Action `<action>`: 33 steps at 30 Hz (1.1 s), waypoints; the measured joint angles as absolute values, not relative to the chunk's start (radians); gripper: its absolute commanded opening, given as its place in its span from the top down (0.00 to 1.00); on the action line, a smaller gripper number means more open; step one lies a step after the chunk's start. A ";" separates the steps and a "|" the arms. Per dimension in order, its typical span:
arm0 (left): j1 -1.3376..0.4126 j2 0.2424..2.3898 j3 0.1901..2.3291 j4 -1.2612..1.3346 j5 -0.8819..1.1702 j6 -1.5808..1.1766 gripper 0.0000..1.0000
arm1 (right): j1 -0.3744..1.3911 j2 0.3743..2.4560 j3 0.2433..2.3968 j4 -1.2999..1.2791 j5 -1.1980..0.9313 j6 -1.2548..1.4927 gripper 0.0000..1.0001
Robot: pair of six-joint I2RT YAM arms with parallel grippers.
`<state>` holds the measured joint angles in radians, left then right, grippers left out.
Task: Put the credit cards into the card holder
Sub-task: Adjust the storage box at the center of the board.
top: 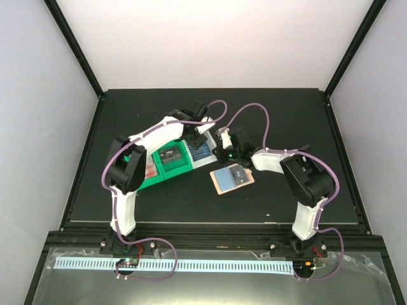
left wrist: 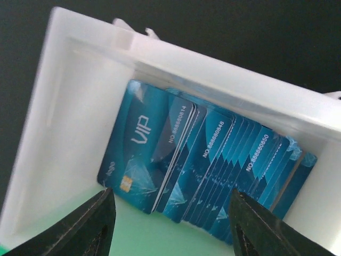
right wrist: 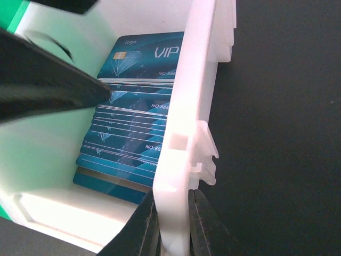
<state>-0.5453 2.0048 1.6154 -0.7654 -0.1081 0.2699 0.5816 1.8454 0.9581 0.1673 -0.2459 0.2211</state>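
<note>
A fanned stack of blue VIP credit cards [left wrist: 202,160] lies in a white bin [left wrist: 69,106]. My left gripper [left wrist: 170,224] is open just above the near edge of the cards and holds nothing. The cards [right wrist: 133,122] also show in the right wrist view, with a left finger [right wrist: 48,90] over them. My right gripper [right wrist: 171,229] is shut on the white bin's side wall [right wrist: 178,133]. The tan card holder [top: 224,184] lies open on the table in front of the bin, with a dark card [top: 236,176] on it. From above, the left gripper [top: 202,141] and the right gripper [top: 222,151] meet at the bin.
A green bin [top: 166,173] holding dark cards [top: 170,154] stands left of the white bin, with red cards [top: 151,169] in its left part. The black table mat [top: 191,203] has a raised frame around it. Purple cables arch over both arms.
</note>
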 measured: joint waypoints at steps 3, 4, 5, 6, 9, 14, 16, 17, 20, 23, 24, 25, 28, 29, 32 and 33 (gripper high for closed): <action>-0.546 2.044 1.615 -0.741 -0.116 0.289 0.41 | 0.577 1.857 0.968 0.170 -0.257 0.241 0.87; -0.548 2.059 1.615 -0.735 -0.122 0.295 0.41 | 0.575 1.860 0.970 0.173 -0.263 0.248 0.87; -0.550 2.077 1.615 -0.728 -0.130 0.301 0.41 | 0.574 1.863 0.970 0.177 -0.269 0.254 0.87; -0.551 2.097 1.615 -0.721 -0.138 0.307 0.42 | 0.572 1.864 0.970 0.181 -0.273 0.260 0.87; -0.552 2.130 1.615 -0.679 -0.160 0.327 0.46 | 0.571 1.867 0.970 0.187 -0.287 0.271 0.88; -0.555 2.138 1.615 -0.646 -0.196 0.353 0.52 | 0.569 1.871 0.970 0.193 -0.300 0.279 0.88; -0.555 2.138 1.615 -0.630 -0.205 0.365 0.52 | 0.568 1.872 0.970 0.196 -0.303 0.286 0.88; -0.555 2.138 1.615 -0.626 -0.208 0.369 0.52 | 0.567 1.873 0.970 0.196 -0.305 0.287 0.88; -0.551 2.138 1.615 -0.617 -0.211 0.380 0.50 | 0.563 1.875 0.971 0.199 -0.314 0.295 0.78; -0.548 2.137 1.616 -0.612 -0.189 0.382 0.46 | 0.557 1.878 0.976 0.187 -0.322 0.322 0.58; -0.546 2.135 1.616 -0.613 -0.174 0.381 0.46 | 0.554 1.878 0.976 0.178 -0.324 0.340 0.54; -0.545 2.131 1.616 -0.614 -0.163 0.380 0.45 | 0.551 1.878 0.976 0.170 -0.323 0.355 0.49; -0.545 2.107 1.616 -0.615 -0.128 0.374 0.43 | 0.543 1.869 0.978 0.133 -0.313 0.422 0.38; -0.545 2.098 1.616 -0.615 -0.124 0.374 0.43 | 0.542 1.858 0.978 0.111 -0.305 0.451 0.36; -0.543 2.067 1.621 -0.617 -0.113 0.374 0.42 | 0.543 1.824 0.986 0.053 -0.282 0.564 0.34; -0.542 2.057 1.628 -0.619 -0.110 0.374 0.42 | 0.545 1.817 0.995 0.032 -0.272 0.609 0.34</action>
<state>-0.5423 2.0575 1.6283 -0.6189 -0.1097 0.3737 0.5449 1.8172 0.9951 0.0319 -0.2718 0.6090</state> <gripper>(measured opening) 0.574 0.652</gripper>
